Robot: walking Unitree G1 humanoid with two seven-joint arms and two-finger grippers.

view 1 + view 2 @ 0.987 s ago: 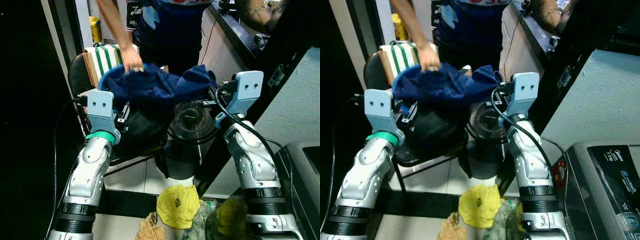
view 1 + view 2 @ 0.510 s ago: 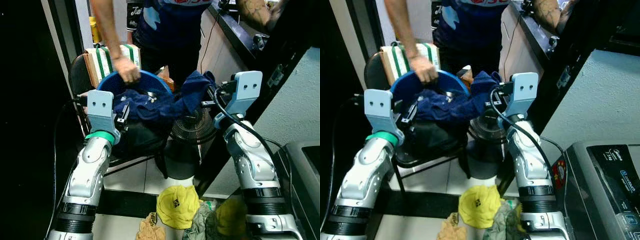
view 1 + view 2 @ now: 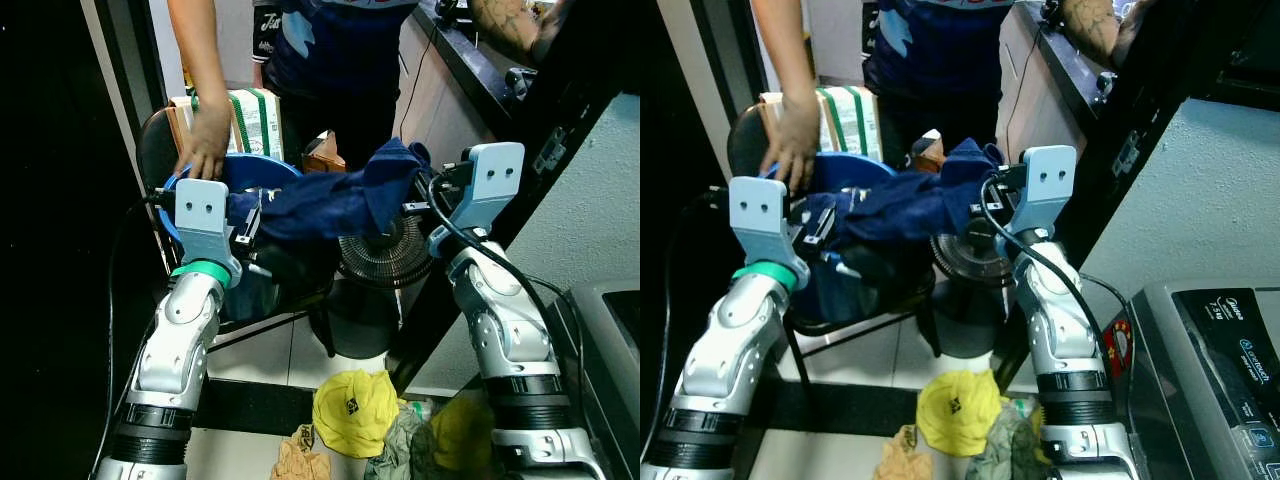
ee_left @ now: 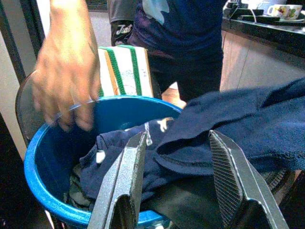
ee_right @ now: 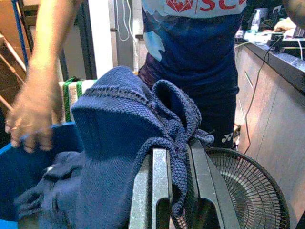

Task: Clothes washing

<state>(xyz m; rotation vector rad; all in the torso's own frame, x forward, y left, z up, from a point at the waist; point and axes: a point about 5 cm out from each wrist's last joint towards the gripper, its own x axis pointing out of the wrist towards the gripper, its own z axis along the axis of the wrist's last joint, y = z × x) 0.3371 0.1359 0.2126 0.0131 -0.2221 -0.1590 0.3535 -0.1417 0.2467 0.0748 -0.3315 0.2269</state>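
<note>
While yellow rags lie on the floor at the bottom centre, both arms reach up the frame toward the chair. At centre right the right gripper has its fingers pressed together on a fold of the navy sweater, which stretches leftward into the blue tub. The left gripper stands spread, the cloth lying between its fingers but not yet pinched. To my eye it should close on that hem before any lift, so the weight is shared. Behind, at upper left, a person's hand steadies the tub's rim; pull slowly, away from the fan.
</note>
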